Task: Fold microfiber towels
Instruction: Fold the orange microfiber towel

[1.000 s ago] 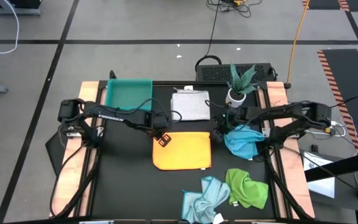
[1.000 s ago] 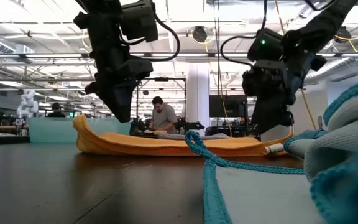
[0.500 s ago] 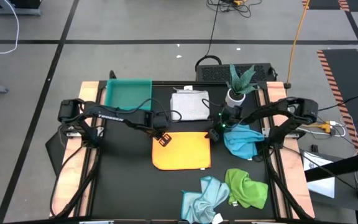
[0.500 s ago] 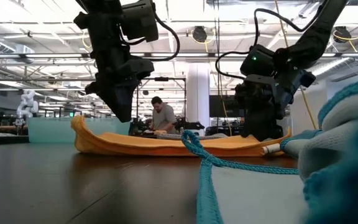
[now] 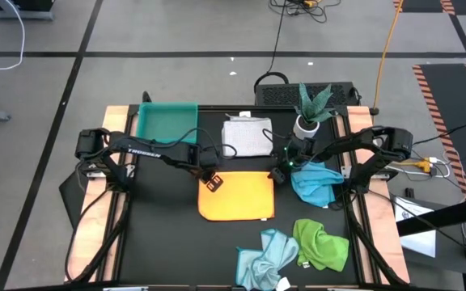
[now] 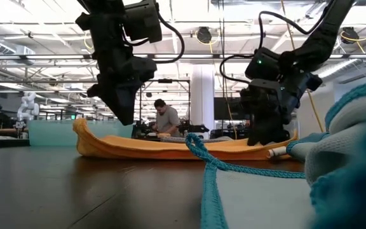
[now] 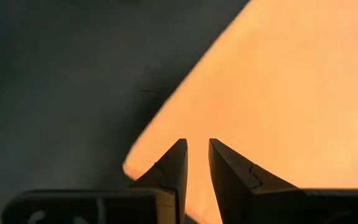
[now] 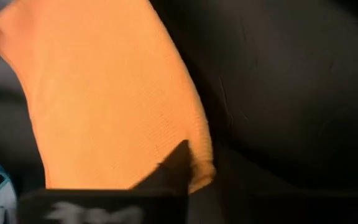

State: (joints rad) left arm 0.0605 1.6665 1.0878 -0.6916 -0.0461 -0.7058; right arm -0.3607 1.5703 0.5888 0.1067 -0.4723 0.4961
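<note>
A yellow-orange towel [image 5: 237, 196] lies flat on the dark table's middle. My left gripper [image 5: 211, 181] stands above its far left corner, the fingers nearly together with orange cloth seen through the narrow gap. My right gripper [image 5: 279, 174] is down at the far right corner, shut on it. A folded white-grey towel [image 5: 247, 135] lies behind. The bright blue towel [image 5: 314, 184] lies bunched at the right. The green towel [image 5: 322, 242] and the pale blue towel [image 5: 267, 255] lie crumpled near the front edge. My left gripper hovers over the yellow-orange towel just inside its far left corner [image 7: 196, 130], fingers pointing steeply down from above. The towel stays on the table, its left end [image 6: 80, 130] curled a little upward. My right gripper holds the yellow-orange towel at its far right corner [image 8: 197, 155], slanting down from the table's right. Only one dark finger [image 8: 178, 163] shows on the cloth; the other is hidden against the dark table. The corner stays low on the table.
A teal tray [image 5: 167, 121] sits at the far left and a potted plant [image 5: 312, 109] at the far right. The bright blue towel lies just beside my right arm. The front left of the table [image 5: 168, 250] is bare. A person shows in the room behind.
My right gripper has come down and a little toward the table's left onto the yellow-orange towel's far right corner and has shut on it. The towel has not moved.
</note>
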